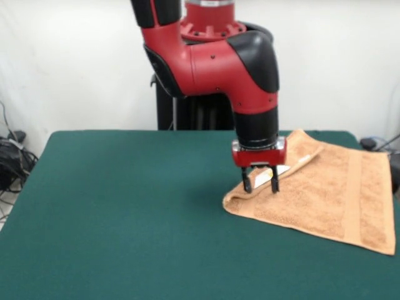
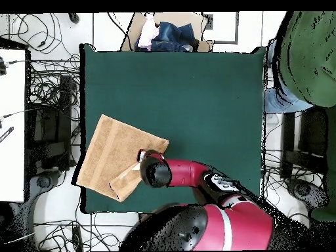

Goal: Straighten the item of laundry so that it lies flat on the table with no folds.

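Peach-orange terry towel (image 1: 325, 190) lies at the dark green felt table's (image 1: 125, 206) edge, one corner folded over. Our red-and-black gripper (image 1: 260, 182) hangs there, fingers parted, grasping nothing. We should pinch only the folded flap, then draw it outward, low and slow.

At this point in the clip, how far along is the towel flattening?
Done: most of the towel already lies spread on the table, its right part flat. In hand: the claw is down at the towel's left end, fingers apart around a raised fold with a white label; I can't tell if it grips. Left: one corner is folded over, and the towel overhangs the table's edge in the overhead view.
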Action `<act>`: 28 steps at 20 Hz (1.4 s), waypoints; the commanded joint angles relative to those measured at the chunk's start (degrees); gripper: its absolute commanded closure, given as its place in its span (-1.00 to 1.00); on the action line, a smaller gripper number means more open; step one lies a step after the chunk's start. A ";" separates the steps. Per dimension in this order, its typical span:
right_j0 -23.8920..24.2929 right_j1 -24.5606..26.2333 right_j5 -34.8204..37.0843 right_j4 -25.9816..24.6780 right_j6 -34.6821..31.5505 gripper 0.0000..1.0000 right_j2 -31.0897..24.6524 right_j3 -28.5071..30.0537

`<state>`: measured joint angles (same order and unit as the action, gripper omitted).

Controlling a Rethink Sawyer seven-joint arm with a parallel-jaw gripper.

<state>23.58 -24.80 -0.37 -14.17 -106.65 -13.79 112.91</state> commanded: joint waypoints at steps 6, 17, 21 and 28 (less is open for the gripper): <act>2.66 3.91 5.43 -4.36 -1.08 -1.00 -2.62 -1.78; 9.19 -12.72 20.28 -0.52 0.13 -1.00 -8.89 6.80; 10.05 -17.12 24.66 1.14 -0.66 -1.00 -10.79 8.46; 9.83 -17.84 23.44 1.55 -3.57 -1.00 -12.07 10.03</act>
<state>33.93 -40.65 21.66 -14.89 -106.65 -20.09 120.10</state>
